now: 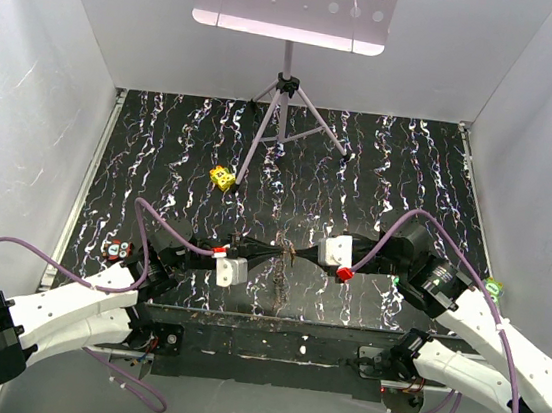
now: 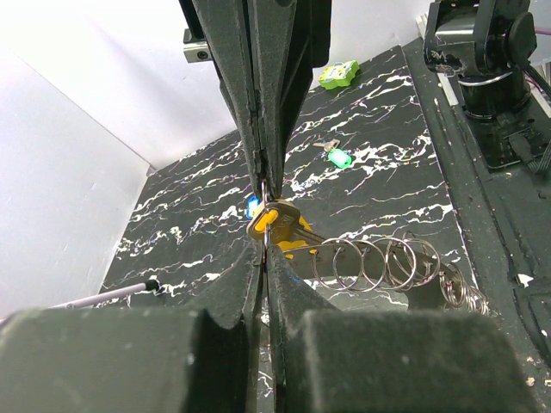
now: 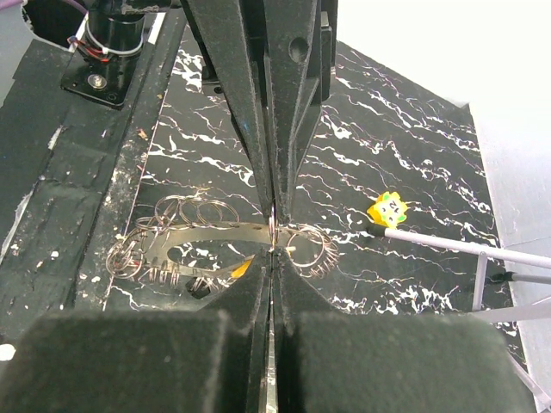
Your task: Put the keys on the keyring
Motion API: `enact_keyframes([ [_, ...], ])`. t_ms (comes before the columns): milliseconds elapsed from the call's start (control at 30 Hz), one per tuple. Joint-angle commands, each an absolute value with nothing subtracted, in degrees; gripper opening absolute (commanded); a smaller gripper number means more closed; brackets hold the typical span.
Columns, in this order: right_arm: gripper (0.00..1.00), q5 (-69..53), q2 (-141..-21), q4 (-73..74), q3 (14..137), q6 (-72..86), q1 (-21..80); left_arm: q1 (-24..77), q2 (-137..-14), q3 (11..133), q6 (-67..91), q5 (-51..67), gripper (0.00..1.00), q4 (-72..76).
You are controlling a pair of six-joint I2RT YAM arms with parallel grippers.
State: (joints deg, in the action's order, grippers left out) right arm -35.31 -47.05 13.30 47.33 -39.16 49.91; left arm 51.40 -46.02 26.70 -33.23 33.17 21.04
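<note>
The keyring (image 3: 225,243) and an orange-headed key (image 2: 282,231) are held between both hands over the desk (image 1: 162,152).

The right hand (image 3: 272,225) is closed on the keyring's thin metal band. The left hand (image 2: 265,200) is closed on the orange-headed key, at the end of the chain of loops. The metal is judged light, stiff and slippery, with loose loops prone to swing, so the flat key head is best gripped. A green-headed key (image 2: 338,158) lies apart on the desk. No writing can be read.
</note>
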Motion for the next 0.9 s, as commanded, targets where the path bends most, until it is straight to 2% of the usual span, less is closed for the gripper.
enact_keyframes([
  [0,0.01,-35.95,-46.76,10.72,47.2,-39.2,50.27,51.68,-44.47,26.72,-33.4,33.05,0.0,23.64],
  [867,0.01,-36.21,-47.64,10.28,47.2,-39.29,50.8,51.59,-44.91,26.54,-32.08,34.28,0.0,24.87],
])
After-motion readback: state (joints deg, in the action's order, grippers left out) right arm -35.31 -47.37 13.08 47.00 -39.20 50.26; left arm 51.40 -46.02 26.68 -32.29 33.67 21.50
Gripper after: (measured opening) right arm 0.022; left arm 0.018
